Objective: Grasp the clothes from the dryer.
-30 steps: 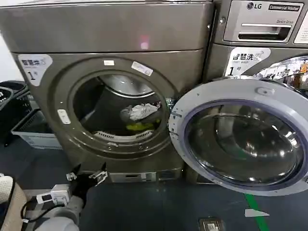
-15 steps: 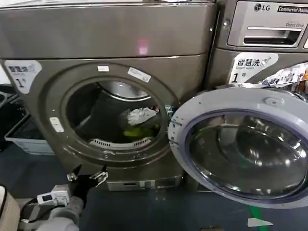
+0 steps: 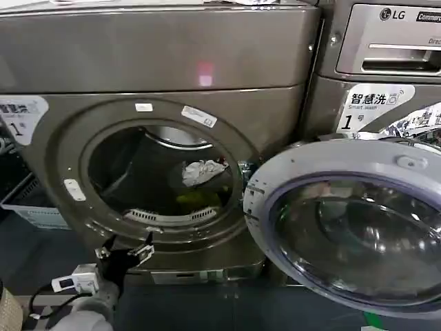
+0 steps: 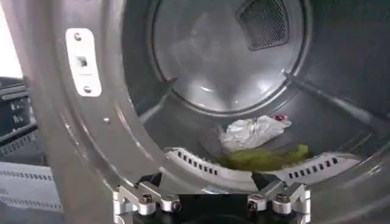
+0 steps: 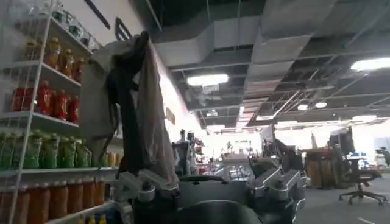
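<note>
My left pincer [image 3: 125, 253] hangs wide open and empty at the dryer's [image 3: 165, 62] six-o'clock rim, with the clothes [image 3: 202, 172] deep in the drum, toward its four o'clock.

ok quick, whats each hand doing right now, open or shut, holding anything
Left hand: open, holding nothing, below the dryer opening, short of the clothes.
Right hand: open, holding nothing, pointed away into the room.
</note>
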{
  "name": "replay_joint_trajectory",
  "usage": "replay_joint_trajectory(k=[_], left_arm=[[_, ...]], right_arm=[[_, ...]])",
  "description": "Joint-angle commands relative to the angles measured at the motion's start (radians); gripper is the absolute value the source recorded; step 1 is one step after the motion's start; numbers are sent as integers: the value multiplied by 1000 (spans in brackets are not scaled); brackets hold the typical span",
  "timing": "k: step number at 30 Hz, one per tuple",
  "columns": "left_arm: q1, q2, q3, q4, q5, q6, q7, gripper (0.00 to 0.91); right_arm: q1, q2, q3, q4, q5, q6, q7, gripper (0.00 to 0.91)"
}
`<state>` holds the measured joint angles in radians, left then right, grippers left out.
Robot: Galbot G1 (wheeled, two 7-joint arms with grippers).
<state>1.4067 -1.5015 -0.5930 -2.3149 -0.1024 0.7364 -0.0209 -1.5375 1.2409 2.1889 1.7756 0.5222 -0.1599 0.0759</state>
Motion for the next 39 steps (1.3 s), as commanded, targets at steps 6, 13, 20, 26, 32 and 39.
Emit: replay_joint_trajectory(k=[6, 13, 20, 26, 32, 39], left_arm=[[2, 1, -2, -1, 0, 49, 0, 907], [1, 0, 1, 1, -1, 49, 0, 907], [0, 2, 1, 2, 0, 49, 0, 907], [0, 3, 0, 0, -1, 49, 0, 907], [-1, 4, 4, 0, 0, 49, -1, 907], [-23, 6, 7, 19, 11, 49, -4, 907]], right_arm=[[3, 1, -2, 2, 1, 1, 0, 907], [-3, 3, 4, -4, 1, 1, 0, 907], [1, 3, 1, -3, 1, 1, -1, 907], [-1, 3, 1, -4, 0, 1, -1, 907], [-6, 4, 1, -5, -2, 7, -4, 907], [-4, 5, -2, -2, -3, 9, -6, 907]])
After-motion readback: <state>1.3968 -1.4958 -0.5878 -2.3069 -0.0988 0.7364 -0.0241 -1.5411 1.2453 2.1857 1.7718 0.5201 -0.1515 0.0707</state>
